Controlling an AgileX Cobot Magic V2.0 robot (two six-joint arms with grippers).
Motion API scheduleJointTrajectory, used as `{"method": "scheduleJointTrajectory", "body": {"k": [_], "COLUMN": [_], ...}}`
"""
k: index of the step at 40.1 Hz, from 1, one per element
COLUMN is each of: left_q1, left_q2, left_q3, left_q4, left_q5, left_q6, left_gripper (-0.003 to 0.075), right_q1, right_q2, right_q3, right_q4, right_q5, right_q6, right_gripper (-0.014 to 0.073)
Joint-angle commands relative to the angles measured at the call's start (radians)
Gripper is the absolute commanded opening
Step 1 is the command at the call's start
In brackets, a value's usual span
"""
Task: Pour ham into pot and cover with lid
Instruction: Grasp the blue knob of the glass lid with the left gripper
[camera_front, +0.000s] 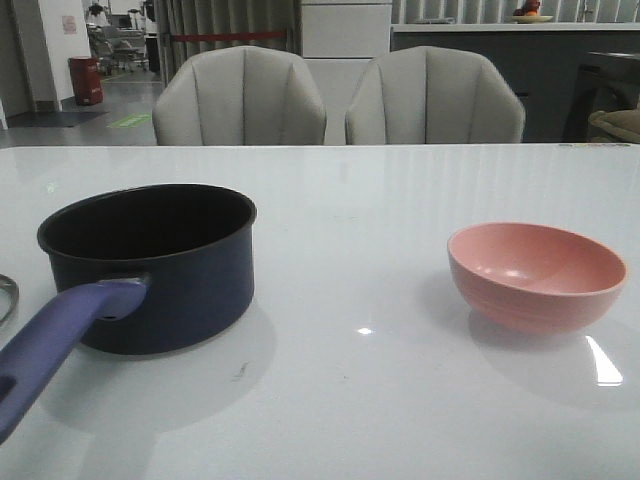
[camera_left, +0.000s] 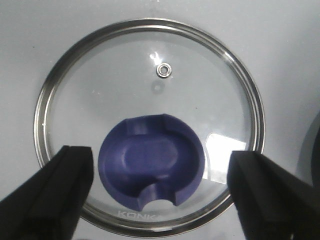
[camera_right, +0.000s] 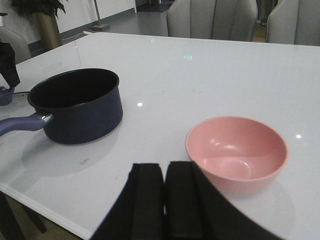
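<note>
On the white table (camera_left: 280, 30), the lid's knob (camera_left: 152, 167) sits between spread left fingers (camera_left: 60, 190).

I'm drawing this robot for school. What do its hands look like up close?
Both are plain matte black. The left gripper has two chunky, blocky fingers with flat faces and squared edges. The right gripper has the same dark, slab-like fingers, widening toward the wrist. No cables, stickers or writing show on either, and the arms themselves are out of view.
</note>
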Motion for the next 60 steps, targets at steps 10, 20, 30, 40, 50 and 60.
{"method": "scheduleJointTrajectory", "body": {"k": [10, 20, 30, 40, 50, 60], "left_q1": [-0.003, -0.003, -0.003, -0.003, -0.003, -0.001], "left_q2": [0.009, 0.051, 0.068, 0.068, 0.068, 0.066], "left_q3": [-0.031, -0.044, -0.053, -0.053, -0.063, -0.158], "left_q4": [-0.009, -0.017, -0.035, -0.035, -0.035, -0.035], "left_q5": [-0.011, -0.011, -0.002, -0.002, 0.000, 0.092], "left_q6": [-0.013, -0.013, -0.013, -0.013, -0.013, 0.039], "left_gripper": [0.0576, 0.0575, 0.0517, 0.0274, 0.0242, 0.0242], "right_q1": [0.000, 0.000, 0.000, 0.000, 0.000, 0.000], "right_q2": [0.009, 0.009, 0.009, 0.009, 0.009, 0.009], "right_q3": [-0.026, -0.026, -0.026, -0.026, -0.026, -0.026], "right_q4": [0.002, 0.002, 0.002, 0.002, 0.002, 0.002], "right_q5": [-0.079, -0.079, -0.079, -0.079, -0.079, -0.079], "right_q6": [-0.008, -0.008, -0.008, -0.008, -0.008, -0.008], "right_gripper": [0.0146, 0.0146, 0.0146, 0.0146, 0.0146, 0.0146]}}
